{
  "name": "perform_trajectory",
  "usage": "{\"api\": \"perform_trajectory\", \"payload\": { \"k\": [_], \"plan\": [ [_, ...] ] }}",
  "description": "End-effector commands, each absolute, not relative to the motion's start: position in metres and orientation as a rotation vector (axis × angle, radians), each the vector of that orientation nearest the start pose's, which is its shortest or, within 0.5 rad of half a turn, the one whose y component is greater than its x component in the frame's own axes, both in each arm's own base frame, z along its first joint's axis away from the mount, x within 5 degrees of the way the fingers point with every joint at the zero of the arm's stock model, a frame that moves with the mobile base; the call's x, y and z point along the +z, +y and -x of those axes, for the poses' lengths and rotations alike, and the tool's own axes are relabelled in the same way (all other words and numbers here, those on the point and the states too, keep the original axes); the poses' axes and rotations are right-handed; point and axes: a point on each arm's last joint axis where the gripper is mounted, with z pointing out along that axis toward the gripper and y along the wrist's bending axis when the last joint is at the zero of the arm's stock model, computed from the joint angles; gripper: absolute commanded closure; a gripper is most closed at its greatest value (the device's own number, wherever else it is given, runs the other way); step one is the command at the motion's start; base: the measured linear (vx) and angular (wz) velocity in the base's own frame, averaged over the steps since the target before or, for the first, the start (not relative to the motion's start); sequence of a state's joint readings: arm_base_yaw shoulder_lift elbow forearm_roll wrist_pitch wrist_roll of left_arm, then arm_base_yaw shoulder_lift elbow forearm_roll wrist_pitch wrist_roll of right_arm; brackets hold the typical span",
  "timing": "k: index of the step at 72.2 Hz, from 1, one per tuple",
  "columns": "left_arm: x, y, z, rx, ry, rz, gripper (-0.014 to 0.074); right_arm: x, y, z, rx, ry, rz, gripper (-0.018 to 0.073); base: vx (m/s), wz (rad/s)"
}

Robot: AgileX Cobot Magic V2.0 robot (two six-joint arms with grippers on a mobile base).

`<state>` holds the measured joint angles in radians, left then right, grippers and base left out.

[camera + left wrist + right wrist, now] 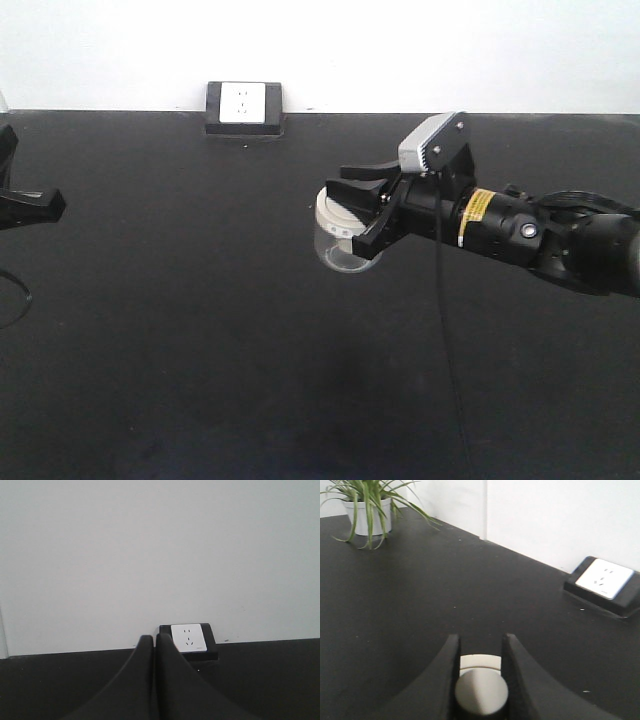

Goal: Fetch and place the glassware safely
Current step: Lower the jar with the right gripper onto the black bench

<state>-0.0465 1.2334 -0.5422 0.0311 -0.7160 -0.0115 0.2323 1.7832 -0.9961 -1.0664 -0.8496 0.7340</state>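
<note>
Mid-table, right fingers (362, 206) clamp jar (340, 232), outlet (243, 105) at back edge

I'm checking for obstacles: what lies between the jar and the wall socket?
Nothing: the exterior view shows only bare black tabletop between the jar, held by the right gripper, and the socket.

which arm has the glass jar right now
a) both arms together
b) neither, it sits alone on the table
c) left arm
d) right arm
d: in the front view the right gripper has its jaws closed around the lidded glass jar, while the left gripper sits far off at the table's other edge with nothing in it.
</note>
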Motion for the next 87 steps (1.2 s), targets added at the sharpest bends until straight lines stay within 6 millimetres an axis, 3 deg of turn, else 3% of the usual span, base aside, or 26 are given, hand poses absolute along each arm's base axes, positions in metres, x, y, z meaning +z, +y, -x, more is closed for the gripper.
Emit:
{"api": "perform_trajectory", "payload": {
  "k": [1, 19, 33, 73, 87],
  "plan": [
    [0.309, -0.013, -0.25, -0.052, 1.335, -0.045, 0.0595, 0.251, 0.145, -0.352, 0.75, 1.448, 0.8, 0.056, 0.0, 0.0],
    [0.309, -0.013, -0.25, -0.052, 1.335, -0.045, 0.0595, 0.206, 0.148, -0.364, 0.764, 1.538, 0.813, 0.056, 0.0, 0.0],
    [0.309, -0.013, -0.25, -0.052, 1.335, -0.045, 0.0595, 0.187, 0.149, -0.368, 0.742, 1.541, 0.845, 0.056, 0.0, 0.0],
    [0.309, -0.013, -0.25, -0.052, 1.335, -0.045, 0.0595, 0.16, 0.148, -0.375, 0.708, 1.586, 0.817, 0.0555, 0.0, 0.0],
    [0.309, -0.013, -0.25, -0.052, 1.335, -0.045, 0.0595, 0.161, 0.148, -0.375, 0.716, 1.579, 0.815, 0.048, 0.0, 0.0]
  ]
}}
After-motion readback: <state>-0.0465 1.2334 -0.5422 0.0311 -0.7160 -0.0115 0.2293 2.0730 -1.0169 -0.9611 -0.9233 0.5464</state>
